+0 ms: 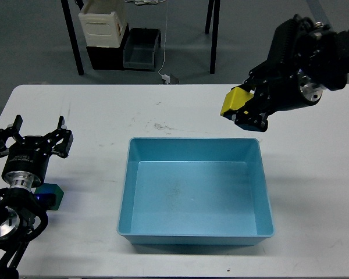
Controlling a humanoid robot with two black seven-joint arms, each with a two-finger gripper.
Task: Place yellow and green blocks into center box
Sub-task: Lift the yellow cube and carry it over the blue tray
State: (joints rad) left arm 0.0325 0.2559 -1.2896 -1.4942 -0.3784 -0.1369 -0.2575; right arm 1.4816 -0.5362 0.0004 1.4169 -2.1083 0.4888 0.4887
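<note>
A light blue box (195, 235) sits empty at the table's center. My right gripper (242, 111) is shut on a yellow block (234, 102) and holds it in the air just above the box's far right corner. My left gripper (30, 141) is open at the table's left edge, its fingers spread. A green block (51, 195) lies on the table just below and right of it, partly hidden by the left arm.
The white table (180, 110) stretches around the box. Beyond its far edge, on the floor, stand a cream container (103, 24), a dark bin (142, 49) and black table legs (72, 38).
</note>
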